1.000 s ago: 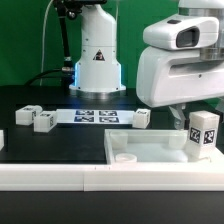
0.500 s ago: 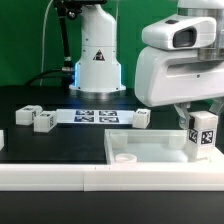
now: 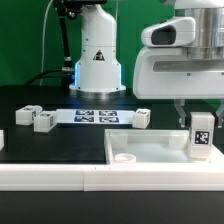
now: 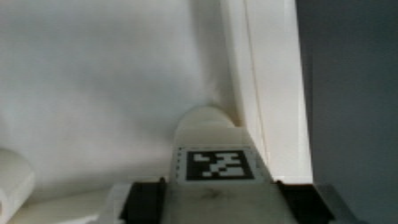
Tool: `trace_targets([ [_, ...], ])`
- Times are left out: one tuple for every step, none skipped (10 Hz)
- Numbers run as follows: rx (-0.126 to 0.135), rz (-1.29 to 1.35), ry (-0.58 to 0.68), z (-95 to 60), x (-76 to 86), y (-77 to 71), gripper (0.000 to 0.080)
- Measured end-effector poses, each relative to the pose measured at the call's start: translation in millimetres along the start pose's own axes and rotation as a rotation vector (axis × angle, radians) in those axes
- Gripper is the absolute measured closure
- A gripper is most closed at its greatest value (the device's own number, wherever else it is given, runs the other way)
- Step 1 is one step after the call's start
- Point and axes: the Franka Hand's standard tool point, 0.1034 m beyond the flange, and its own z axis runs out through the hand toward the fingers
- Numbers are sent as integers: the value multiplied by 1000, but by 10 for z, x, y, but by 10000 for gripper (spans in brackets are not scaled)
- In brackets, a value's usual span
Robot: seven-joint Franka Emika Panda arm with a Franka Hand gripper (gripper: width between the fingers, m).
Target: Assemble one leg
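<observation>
Against half a second ago, your small white plastic block leg [image 3: 200, 136] with its square black-and-white tag has turned in place, still upright. The tag now faces the exterior camera squarely. The arm's big white housing [image 3: 185, 70] has turned with it. The loose parts on the counter have not moved.

The leg sits at the exterior view's right, over the right end of the large flat white square tabletop [image 3: 150, 148] with its raised rim. In the wrist view your claw [image 4: 217, 203] is pinching the leg, with a dark finger pad [image 4: 146, 202] on either side and the tag toward the camera. The tabletop's rim wall is just beside the leg.

Left to right on the black counter [image 3: 60, 140]:
- a white piece [image 3: 2, 141], cut off by the frame edge
- two loose white tagged blocks [image 3: 25, 114] [image 3: 44, 121], near each other
- the thin flat white marker board [image 3: 95, 116]
- one more loose white block [image 3: 143, 118], just past the board's right end
- the tabletop

A white rail [image 3: 50, 178] runs along the front. Behind stand the white robot base [image 3: 97, 62] with a blue glow, dark cables and a green backdrop [image 3: 20, 40].

- Cannot tell whether the leg's foot touches the tabletop floor.
- In the exterior view the claw's fingers are visible below the housing, on either side of the leg.
- A rounded white shape [image 4: 11, 185] at the wrist picture's corner is cut off and unclear.
</observation>
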Motion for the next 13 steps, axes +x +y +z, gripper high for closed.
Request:
trace_targets([
  [8, 137, 7, 3, -3, -9, 508],
  [20, 307, 14, 5, -2, -19, 508],
  [26, 401, 23, 6, -1, -28, 508],
  [35, 555, 21, 10, -3, -41, 508],
  [44, 683, 17, 11, 1, -49, 508],
  [48, 718, 15, 10, 3, -48, 508],
  [57, 787, 6, 11, 0, -55, 508],
  [58, 836, 4, 11, 1, -57, 508],
  [58, 831, 4, 12, 0, -59, 457],
  [57, 782, 5, 15, 3, -51, 321],
  [56, 729, 6, 16, 12, -35, 321],
  [56, 724, 5, 17, 13, -30, 189],
  [55, 685, 6, 18, 14, -29, 161],
])
